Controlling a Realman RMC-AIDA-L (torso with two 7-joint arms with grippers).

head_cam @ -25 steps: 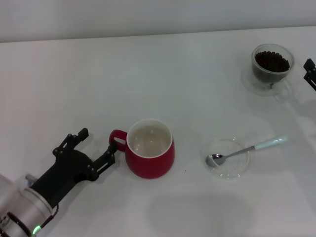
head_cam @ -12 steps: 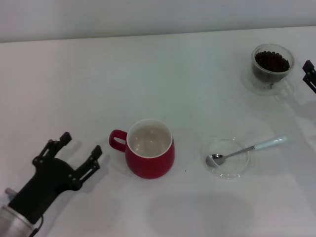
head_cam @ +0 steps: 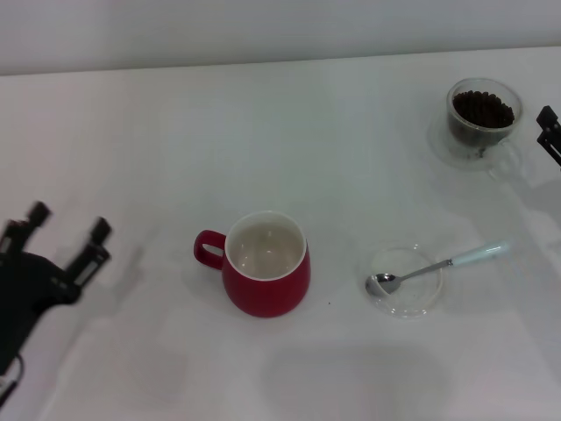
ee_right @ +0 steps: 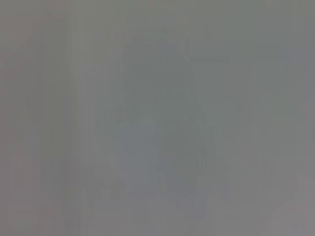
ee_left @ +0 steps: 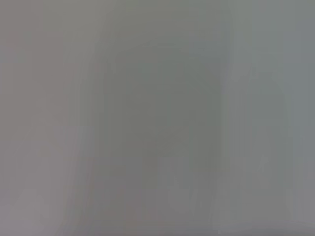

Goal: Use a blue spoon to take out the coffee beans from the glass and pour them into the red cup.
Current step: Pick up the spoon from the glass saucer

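The red cup (head_cam: 266, 263) stands upright in the middle of the white table, its handle toward the left, its white inside bare. The blue spoon (head_cam: 436, 266) lies to its right, its metal bowl resting in a flat clear glass saucer (head_cam: 404, 281) and its pale handle pointing right. The glass (head_cam: 482, 119) with the coffee beans (head_cam: 481, 109) stands at the far right. My left gripper (head_cam: 66, 237) is open and empty at the left edge, well apart from the cup. Only a tip of my right gripper (head_cam: 550, 130) shows at the right edge beside the glass.
The white table (head_cam: 263, 132) runs back to a pale wall. Both wrist views show only flat grey.
My left gripper has drawn back from beside the red cup's handle to the left edge of the view. The cup, spoon, glass and right gripper have not moved.
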